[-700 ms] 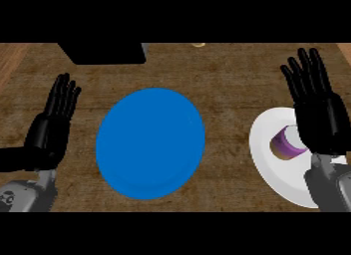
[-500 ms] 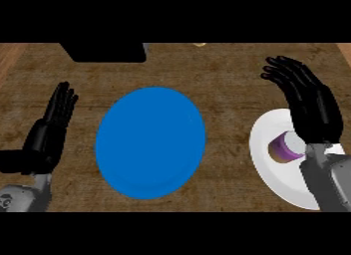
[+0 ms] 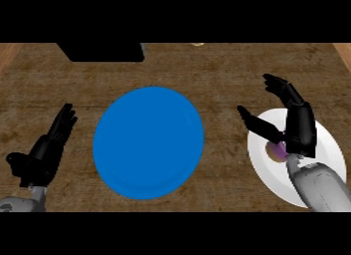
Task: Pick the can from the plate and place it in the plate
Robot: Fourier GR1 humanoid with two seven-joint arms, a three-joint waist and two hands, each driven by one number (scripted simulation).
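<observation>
Right hand [image 3: 296, 127], fingers spread, above the can [image 3: 279, 151] on the white plate [image 3: 322, 149]; bare tabletop [image 3: 223, 89] separates it from the blue plate [image 3: 147, 142].

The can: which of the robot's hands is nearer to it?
Right. The right hand is open directly over the can on the white plate; the left hand rests far across the blue plate.

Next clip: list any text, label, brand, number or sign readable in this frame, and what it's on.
None can be read.
Purple can on the white plate: mostly hidden by the right hand; no label shows.
Blue plate: plain, no markings.
Black object at the counter's far edge: plain, no text.
Small pale item at the far edge: too small to tell.
</observation>
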